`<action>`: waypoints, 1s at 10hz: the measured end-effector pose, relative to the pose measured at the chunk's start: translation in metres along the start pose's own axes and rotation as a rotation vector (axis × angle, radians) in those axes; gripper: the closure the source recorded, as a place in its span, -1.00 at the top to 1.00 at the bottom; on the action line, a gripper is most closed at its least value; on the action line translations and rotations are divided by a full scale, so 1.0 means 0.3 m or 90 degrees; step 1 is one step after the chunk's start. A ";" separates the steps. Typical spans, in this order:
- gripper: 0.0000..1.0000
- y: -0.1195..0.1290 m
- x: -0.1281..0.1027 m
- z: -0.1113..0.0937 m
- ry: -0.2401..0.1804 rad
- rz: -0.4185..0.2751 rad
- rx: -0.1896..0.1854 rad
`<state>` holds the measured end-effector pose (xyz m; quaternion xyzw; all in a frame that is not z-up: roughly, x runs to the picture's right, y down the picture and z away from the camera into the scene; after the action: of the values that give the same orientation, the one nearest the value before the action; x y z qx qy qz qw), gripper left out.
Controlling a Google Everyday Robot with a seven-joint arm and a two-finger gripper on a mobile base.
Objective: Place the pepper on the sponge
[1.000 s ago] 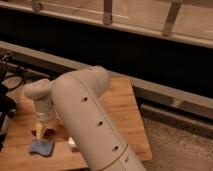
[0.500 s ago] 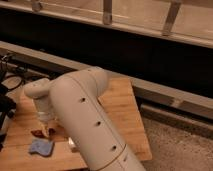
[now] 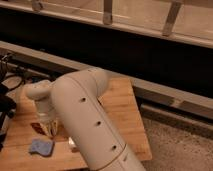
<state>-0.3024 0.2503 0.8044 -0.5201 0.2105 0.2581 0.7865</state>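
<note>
pepper (image 3: 38, 128) visible, at end effector (image 3: 48, 130) (above sponge (image 3: 41, 146))

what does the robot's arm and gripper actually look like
The arm is a thick, smooth, cream-white shell of rounded tube segments, with a row of small dark round holes down its side. No cables or markings show on it. The gripper, low over the left of the wooden table, looks pale tan.

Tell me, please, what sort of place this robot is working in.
Likely an indoor lab or office test area: a wooden table, speckled hard floor, and a glass-panelled railing behind. The gripper hangs low over the table, near the sponge.
</note>
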 end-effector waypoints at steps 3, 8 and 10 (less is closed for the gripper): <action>-1.00 0.040 -0.017 -0.073 -0.043 -0.017 0.025; -1.00 0.232 -0.039 -0.363 -0.153 -0.104 0.101; -1.00 0.300 -0.045 -0.414 -0.188 -0.148 0.124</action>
<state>-0.3771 0.1621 0.7027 -0.4188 0.0554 0.2170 0.8800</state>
